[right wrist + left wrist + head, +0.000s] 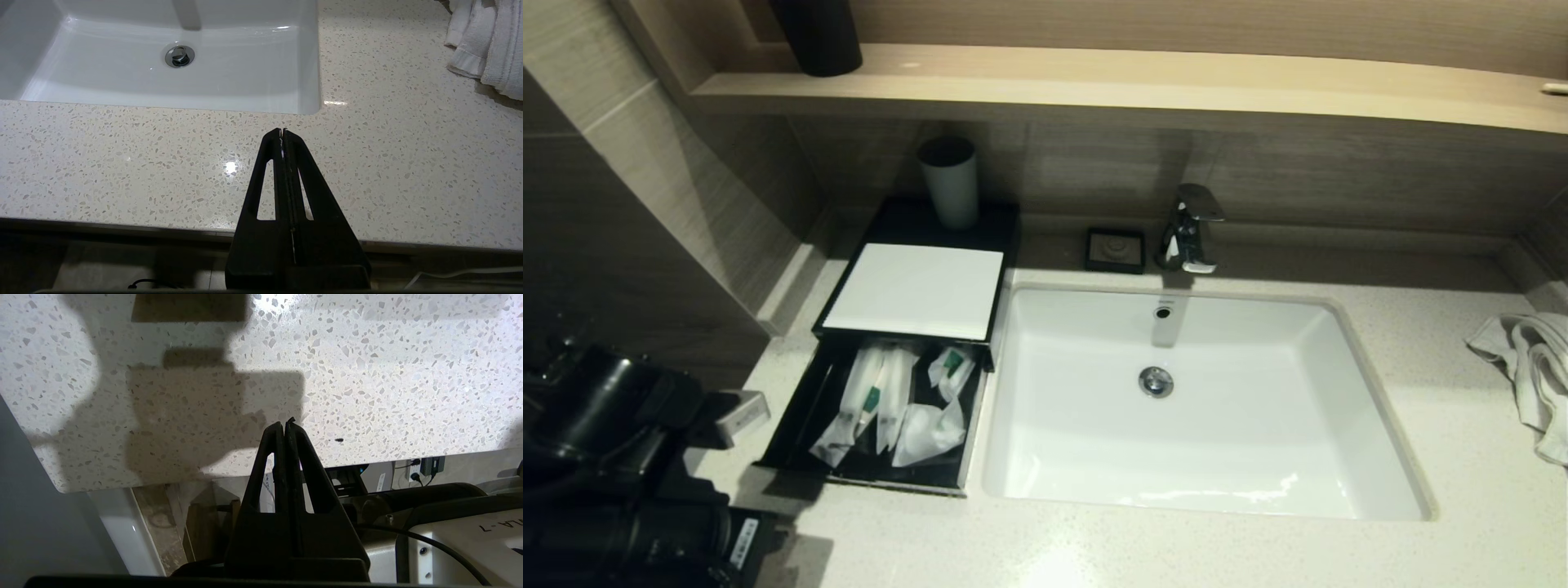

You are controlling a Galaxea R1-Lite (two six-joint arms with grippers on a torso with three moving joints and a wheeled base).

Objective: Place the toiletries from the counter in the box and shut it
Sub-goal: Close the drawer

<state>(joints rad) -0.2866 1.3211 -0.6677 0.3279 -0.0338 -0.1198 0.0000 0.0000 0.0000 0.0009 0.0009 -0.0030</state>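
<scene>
The toiletries (pixel 894 408) already lie in the open drawer of the box (pixel 792 425), ahead and inboard of the left end effector (pixel 284 425). Both end effectors are fully closed and empty; the right end effector (pixel 282 131) hovers over the front surface (pixel 122 163). Judged next step: push the drawer shut, squarely.

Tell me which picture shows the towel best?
The head view: the white towel lies crumpled on the counter right of the sink. The right wrist view catches only part of it; the left wrist view shows none.
</scene>
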